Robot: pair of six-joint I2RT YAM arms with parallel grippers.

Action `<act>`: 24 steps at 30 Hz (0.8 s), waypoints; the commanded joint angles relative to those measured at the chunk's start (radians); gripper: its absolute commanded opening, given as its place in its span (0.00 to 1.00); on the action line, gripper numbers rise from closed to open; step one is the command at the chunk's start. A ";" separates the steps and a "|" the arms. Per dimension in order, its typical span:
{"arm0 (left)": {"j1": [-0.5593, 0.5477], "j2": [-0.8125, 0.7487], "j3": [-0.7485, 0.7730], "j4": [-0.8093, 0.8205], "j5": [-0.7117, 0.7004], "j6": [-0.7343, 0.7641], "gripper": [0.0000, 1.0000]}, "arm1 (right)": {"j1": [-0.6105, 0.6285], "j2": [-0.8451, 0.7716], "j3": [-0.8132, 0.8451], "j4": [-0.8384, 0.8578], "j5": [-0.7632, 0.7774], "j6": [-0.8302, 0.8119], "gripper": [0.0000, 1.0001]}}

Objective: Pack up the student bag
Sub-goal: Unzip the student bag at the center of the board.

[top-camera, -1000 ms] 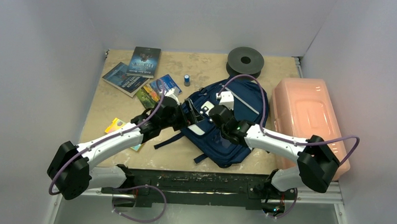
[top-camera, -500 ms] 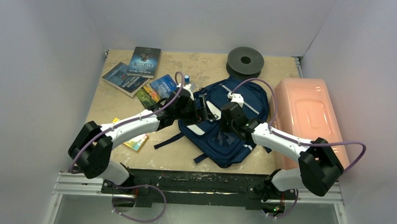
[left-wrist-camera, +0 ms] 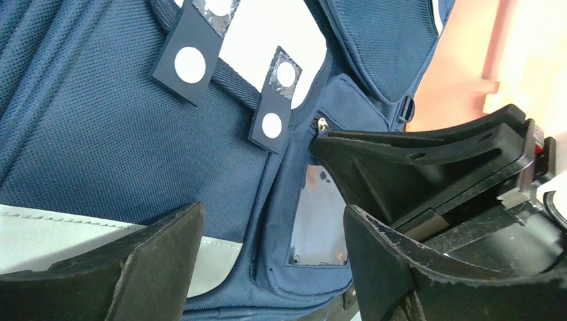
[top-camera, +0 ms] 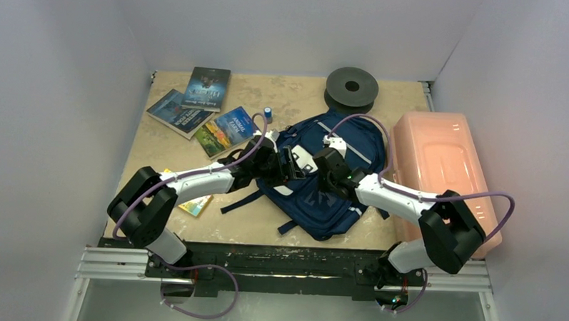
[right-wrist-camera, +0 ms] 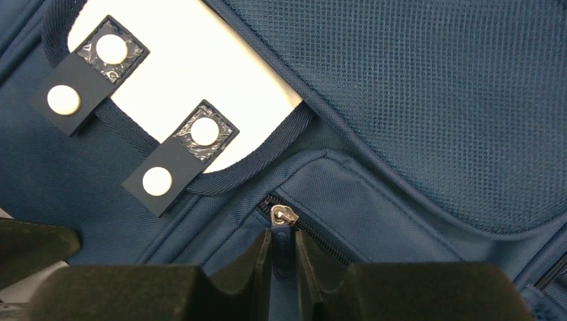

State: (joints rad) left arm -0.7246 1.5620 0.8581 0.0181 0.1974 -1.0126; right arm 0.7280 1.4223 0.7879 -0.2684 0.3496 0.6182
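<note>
My R gripper point(right-wrist-camera: 282, 257) is pinched nearly closed on the zip pull point(right-wrist-camera: 283, 217) of the student bag point(top-camera: 323, 208), w/ the tab between my fingertips, just below the white patch point(right-wrist-camera: 200, 73). My L gripper point(left-wrist-camera: 274, 219) hovers w/ jaws wide apart, holding nothing, over the bag's front, close to the R one. Bag lies flat mid-table point(top-camera: 291, 96). Pink box point(top-camera: 439, 151) sits just beside it on the R, books point(top-camera: 207, 86) far L, dark spool point(top-camera: 351, 86) behind.
</note>
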 commanded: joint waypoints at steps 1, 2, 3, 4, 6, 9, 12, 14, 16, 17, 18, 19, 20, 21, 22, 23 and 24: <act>0.010 -0.006 -0.047 0.035 -0.037 -0.021 0.75 | 0.003 -0.006 0.026 -0.032 0.053 -0.042 0.12; 0.014 -0.008 -0.057 0.038 -0.044 -0.027 0.74 | 0.003 -0.014 0.027 -0.041 0.056 -0.046 0.05; 0.019 -0.009 -0.069 0.043 -0.049 -0.033 0.73 | 0.003 -0.024 0.025 -0.049 0.056 -0.048 0.00; 0.024 -0.010 -0.083 0.053 -0.051 -0.042 0.72 | 0.003 -0.034 0.024 -0.058 0.054 -0.050 0.00; 0.033 -0.007 -0.107 0.072 -0.052 -0.056 0.70 | 0.003 -0.057 0.017 -0.061 0.035 -0.056 0.00; 0.042 -0.002 -0.134 0.085 -0.061 -0.068 0.68 | 0.003 -0.086 0.020 -0.105 0.074 -0.060 0.00; 0.050 -0.001 -0.164 0.096 -0.087 -0.087 0.67 | 0.003 -0.120 0.022 -0.154 0.099 -0.067 0.00; 0.063 0.002 -0.189 0.109 -0.097 -0.103 0.67 | 0.001 -0.134 0.028 -0.197 0.116 -0.054 0.00; 0.082 0.003 -0.216 0.130 -0.099 -0.116 0.66 | 0.002 -0.140 0.042 -0.259 0.120 -0.018 0.00; 0.090 0.003 -0.223 0.138 -0.099 -0.116 0.66 | 0.001 -0.145 0.047 -0.289 0.109 0.000 0.00; 0.097 0.004 -0.228 0.139 -0.099 -0.113 0.66 | 0.002 -0.152 0.051 -0.319 0.101 0.020 0.00; 0.100 0.004 -0.228 0.138 -0.098 -0.110 0.66 | 0.002 -0.160 0.053 -0.355 0.097 0.036 0.00; 0.102 0.005 -0.227 0.137 -0.095 -0.106 0.66 | 0.002 -0.171 0.053 -0.392 0.095 0.055 0.00; 0.102 0.007 -0.224 0.137 -0.091 -0.103 0.66 | 0.003 -0.187 0.053 -0.423 0.094 0.084 0.00; 0.102 0.009 -0.221 0.139 -0.089 -0.102 0.66 | 0.002 -0.205 0.052 -0.430 0.071 0.096 0.00; 0.103 0.010 -0.218 0.139 -0.087 -0.100 0.66 | -0.001 -0.219 0.057 -0.453 0.066 0.123 0.00; 0.103 0.010 -0.218 0.140 -0.086 -0.100 0.66 | -0.004 -0.226 0.063 -0.494 0.081 0.154 0.00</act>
State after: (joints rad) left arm -0.6456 1.5452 0.6765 0.2718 0.1890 -1.1515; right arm 0.7319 1.2587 0.8043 -0.5739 0.4080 0.6525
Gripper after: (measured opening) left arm 0.662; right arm 0.037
